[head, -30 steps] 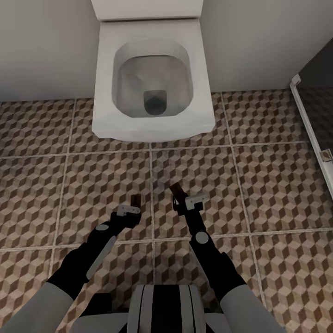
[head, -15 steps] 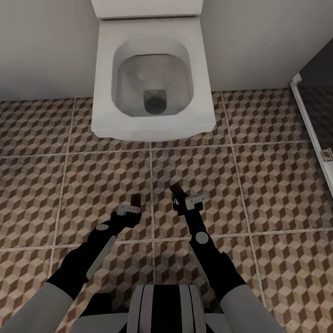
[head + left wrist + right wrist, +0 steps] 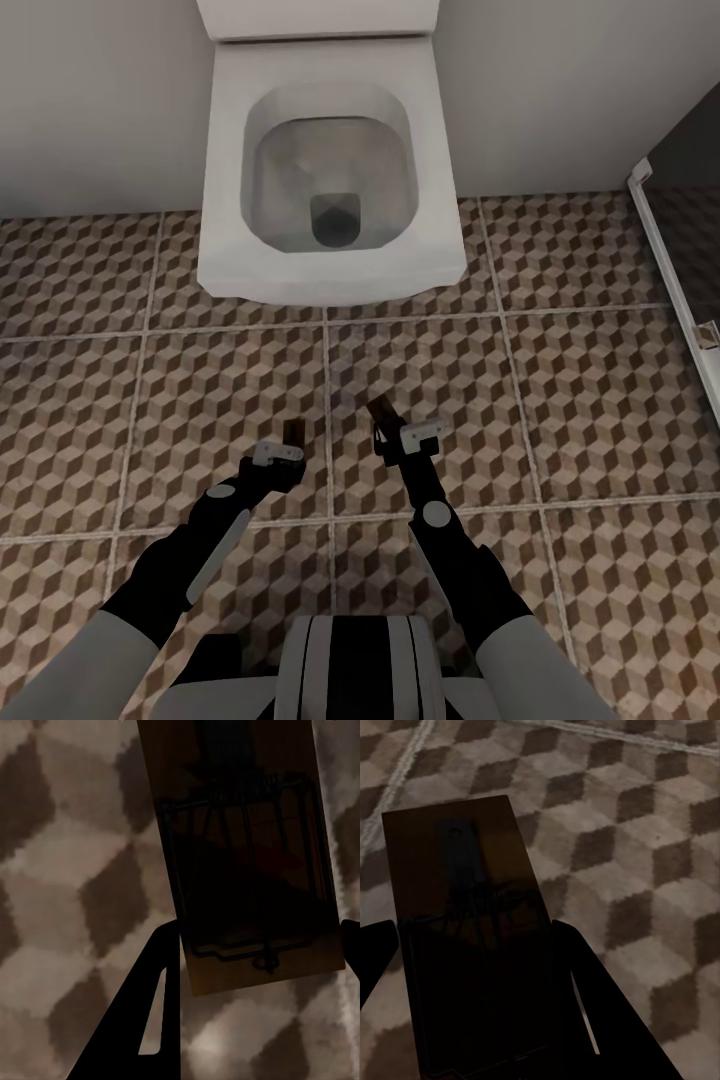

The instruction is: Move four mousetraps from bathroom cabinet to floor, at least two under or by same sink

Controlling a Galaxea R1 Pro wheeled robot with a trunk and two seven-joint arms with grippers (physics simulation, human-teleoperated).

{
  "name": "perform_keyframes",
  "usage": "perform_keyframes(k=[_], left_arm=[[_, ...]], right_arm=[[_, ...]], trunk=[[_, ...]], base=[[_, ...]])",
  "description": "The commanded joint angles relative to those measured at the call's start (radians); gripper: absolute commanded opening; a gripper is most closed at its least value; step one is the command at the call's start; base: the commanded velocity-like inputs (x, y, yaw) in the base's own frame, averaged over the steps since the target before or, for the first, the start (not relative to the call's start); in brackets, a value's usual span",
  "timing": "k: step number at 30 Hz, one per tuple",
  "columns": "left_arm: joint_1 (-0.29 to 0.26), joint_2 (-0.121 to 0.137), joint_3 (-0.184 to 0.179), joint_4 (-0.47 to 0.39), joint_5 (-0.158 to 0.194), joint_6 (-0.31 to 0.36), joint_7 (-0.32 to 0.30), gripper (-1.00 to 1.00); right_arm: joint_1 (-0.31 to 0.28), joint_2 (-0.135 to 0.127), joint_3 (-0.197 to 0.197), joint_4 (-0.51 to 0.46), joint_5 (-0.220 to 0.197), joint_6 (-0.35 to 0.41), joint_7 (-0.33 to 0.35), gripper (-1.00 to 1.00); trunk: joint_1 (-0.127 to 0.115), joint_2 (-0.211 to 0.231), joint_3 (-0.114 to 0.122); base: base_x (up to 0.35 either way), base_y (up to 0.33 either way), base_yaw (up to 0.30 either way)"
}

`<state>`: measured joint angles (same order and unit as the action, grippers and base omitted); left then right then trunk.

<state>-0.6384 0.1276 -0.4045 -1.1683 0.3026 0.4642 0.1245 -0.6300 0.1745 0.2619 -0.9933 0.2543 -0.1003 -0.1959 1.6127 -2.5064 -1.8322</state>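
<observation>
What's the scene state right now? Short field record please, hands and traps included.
location: bathroom floor, cube-pattern tiles, facing a white toilet
left hand: shut on a mousetrap, held between the fingers above the tiles
right hand: shut on a second mousetrap, also above the tiles
traps on floor: none seen
sink: not seen from here
shower enclosure: at the robot's right

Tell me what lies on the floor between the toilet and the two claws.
In the head view, only bare cube-patterned bathroom floor separates the toilet from the left claw and right claw, each gripping a mousetrap.
</observation>
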Motion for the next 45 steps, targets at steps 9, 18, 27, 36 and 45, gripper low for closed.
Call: perform_keyframes(k=[9, 18, 27, 36, 45], left_arm=[[-0.001, 0.001, -0.004, -0.002, 0.009, 0.004, 0.009, -1.00], [-0.001, 0.001, -0.004, -0.013, 0.009, 0.004, 0.009, -1.00], [-0.001, 0.001, -0.004, -0.014, 0.009, 0.004, 0.009, -1.00], [-0.001, 0.001, -0.004, -0.013, 0.009, 0.004, 0.009, -1.00], [-0.001, 0.001, -0.004, -0.013, 0.009, 0.004, 0.009, -1.00]], right_arm=[[0.000, 0.000, 0.001, 0.001, 0.008, -0.001, -0.008, -1.00], [0.000, 0.000, 0.000, -0.003, 0.010, -0.001, -0.008, -1.00], [0.000, 0.000, -0.002, -0.013, 0.012, -0.001, -0.008, -1.00], [0.000, 0.000, -0.002, -0.014, 0.012, -0.001, -0.008, -1.00], [0.000, -0.027, -0.002, -0.014, 0.012, 0.000, -0.007, -1.00]], trunk=[[0.000, 0.000, 0.000], [0.000, 0.000, 0.000], [0.000, 0.000, 0.000], [0.000, 0.000, 0.000], [0.000, 0.000, 0.000]], base=[[0.000, 0.000, 0.000], [0.000, 0.000, 0.000], [0.000, 0.000, 0.000], [0.000, 0.000, 0.000], [0.000, 0.000, 0.000]])
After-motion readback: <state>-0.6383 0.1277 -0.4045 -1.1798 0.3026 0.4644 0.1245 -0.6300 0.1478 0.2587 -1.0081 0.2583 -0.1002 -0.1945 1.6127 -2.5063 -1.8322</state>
